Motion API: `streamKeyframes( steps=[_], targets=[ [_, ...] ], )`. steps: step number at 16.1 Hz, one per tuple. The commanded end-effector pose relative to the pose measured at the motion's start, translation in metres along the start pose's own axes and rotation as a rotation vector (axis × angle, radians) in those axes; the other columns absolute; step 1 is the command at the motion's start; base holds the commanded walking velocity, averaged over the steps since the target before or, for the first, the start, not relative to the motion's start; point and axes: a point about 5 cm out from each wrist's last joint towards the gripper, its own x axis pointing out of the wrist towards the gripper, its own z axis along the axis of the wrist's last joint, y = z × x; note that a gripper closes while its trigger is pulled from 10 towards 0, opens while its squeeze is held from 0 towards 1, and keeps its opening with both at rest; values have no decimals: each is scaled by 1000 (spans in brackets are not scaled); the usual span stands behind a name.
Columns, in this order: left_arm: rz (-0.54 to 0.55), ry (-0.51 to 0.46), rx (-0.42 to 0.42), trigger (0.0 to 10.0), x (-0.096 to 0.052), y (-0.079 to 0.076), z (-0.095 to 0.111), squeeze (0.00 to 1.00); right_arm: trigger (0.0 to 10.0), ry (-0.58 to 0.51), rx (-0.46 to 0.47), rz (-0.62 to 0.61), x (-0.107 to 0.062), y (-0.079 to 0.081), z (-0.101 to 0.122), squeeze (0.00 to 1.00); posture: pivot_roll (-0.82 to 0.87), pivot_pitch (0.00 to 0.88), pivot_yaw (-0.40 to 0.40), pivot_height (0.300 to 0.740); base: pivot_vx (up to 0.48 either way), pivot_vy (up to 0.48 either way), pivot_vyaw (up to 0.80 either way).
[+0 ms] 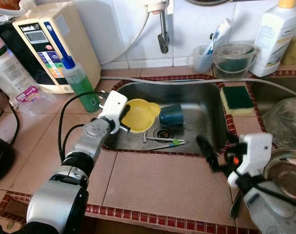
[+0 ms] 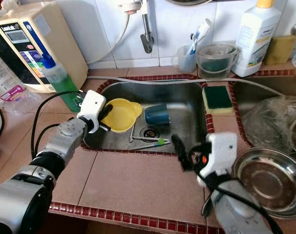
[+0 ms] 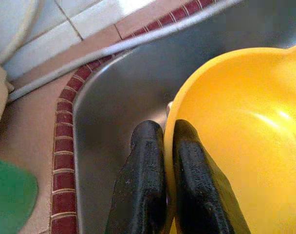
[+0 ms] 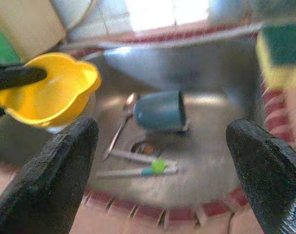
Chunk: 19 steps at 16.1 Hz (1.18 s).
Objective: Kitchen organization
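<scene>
My left gripper [image 1: 123,119] is shut on the rim of a yellow bowl [image 1: 140,114], holding it tilted over the left side of the steel sink [image 1: 206,105]. In the left wrist view the two black fingers [image 3: 148,180] pinch the bowl [image 3: 245,126] wall between them. A dark blue cup [image 1: 171,115] lies on its side in the sink beside the bowl. A spoon [image 1: 155,140] and a toothbrush with a green knob [image 1: 168,143] lie near the drain. My right gripper [image 1: 218,153] stands open over the sink's front right corner, its fingers [image 4: 65,170] spread wide.
A green-and-yellow sponge [image 1: 237,99] lies on the sink's right ledge. A green soap bottle [image 1: 80,83] and a white appliance [image 1: 50,44] stand at the left. A steel bowl [image 2: 269,180] sits at the right on the tiled counter [image 1: 167,187]. Behind the sink stand a faucet [image 1: 162,34], cups and a white bottle [image 1: 277,34].
</scene>
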Motion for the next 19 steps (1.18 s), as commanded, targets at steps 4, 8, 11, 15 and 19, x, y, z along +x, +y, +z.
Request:
streamKeyframes(
  steps=[4,8,11,15,19],
  targets=[
    [11,82,26,10000,-5,0,-21,0,10000,6,44,70,-1,17,1,0,-301,128,199,740,0,0,0],
    [10,145,14,10000,-6,-2,-30,0,10000,19,67,94,-1,18,1,0,-303,124,195,740,0,0,0],
    [-3,147,-9,10000,-7,-2,-31,0,10000,22,67,105,0,19,1,0,-307,112,192,740,0,0,0],
    [-33,139,-93,10000,-7,-1,-30,1000,10000,20,67,111,1,20,2,0,-310,103,191,740,0,0,0],
    [-38,138,-92,10000,-6,0,-29,1000,10000,15,68,112,2,20,3,0,-308,99,191,740,0,0,0]
  ],
)
